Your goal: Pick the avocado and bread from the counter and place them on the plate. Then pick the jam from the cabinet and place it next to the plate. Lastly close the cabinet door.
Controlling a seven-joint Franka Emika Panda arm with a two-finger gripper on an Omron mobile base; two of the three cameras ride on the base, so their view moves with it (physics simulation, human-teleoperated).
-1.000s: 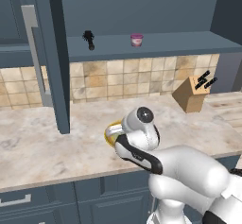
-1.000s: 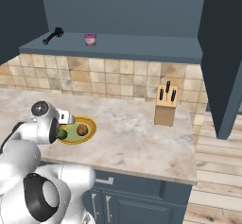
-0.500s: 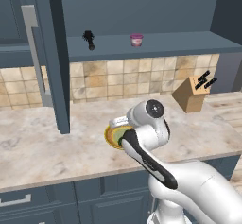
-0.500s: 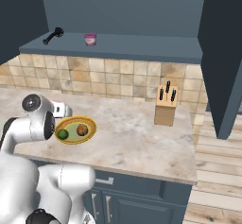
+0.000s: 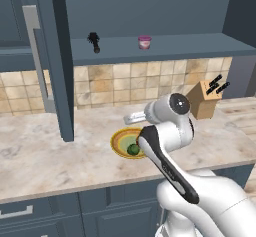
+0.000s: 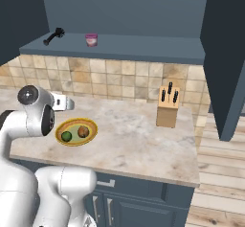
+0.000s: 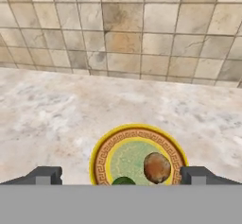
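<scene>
One plate (image 7: 138, 138) on the tabletop (image 7: 56, 109) holds one avocado (image 6: 66, 136) and one bread (image 7: 157, 167), below the gripper (image 7: 120, 176), jaws spread, empty. One jam (image 5: 144, 42) sits above.

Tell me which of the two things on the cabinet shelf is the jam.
The jam is the squat pink jar with a darker lid; the slim black bottle-like object beside it is not.

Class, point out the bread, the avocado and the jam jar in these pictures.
bread (image 7: 157, 167), hand view, on its brown top.
avocado (image 6: 66, 136), right base view, on its green middle.
jam (image 5: 144, 42), left base view, on the jar's pink side.
</scene>
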